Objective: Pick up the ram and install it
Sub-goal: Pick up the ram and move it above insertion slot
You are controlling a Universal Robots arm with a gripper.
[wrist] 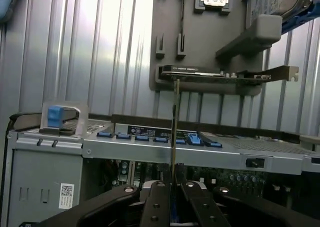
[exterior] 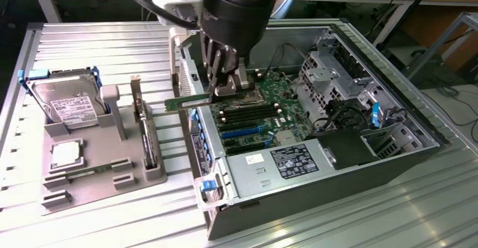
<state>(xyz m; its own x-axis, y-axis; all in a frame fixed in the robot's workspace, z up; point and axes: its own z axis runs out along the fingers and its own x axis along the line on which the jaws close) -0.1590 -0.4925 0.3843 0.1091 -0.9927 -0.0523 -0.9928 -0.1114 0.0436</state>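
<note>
Ram (exterior: 187,101) above edge of computer case (exterior: 321,203)

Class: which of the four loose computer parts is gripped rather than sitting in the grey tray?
The ram, the thin green stick in the gripper above the open case; hard drive, processor and expansion card sit in the tray.

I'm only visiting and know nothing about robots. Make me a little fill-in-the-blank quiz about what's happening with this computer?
1. The gripper is ____ on the ram.
2. The ram's board is ____ in colour.
3. The computer case lies with its side ____.
4. The hard drive stands in the gray tray at the exterior view's ____.
Missing words: shut, green, open, left.
</note>
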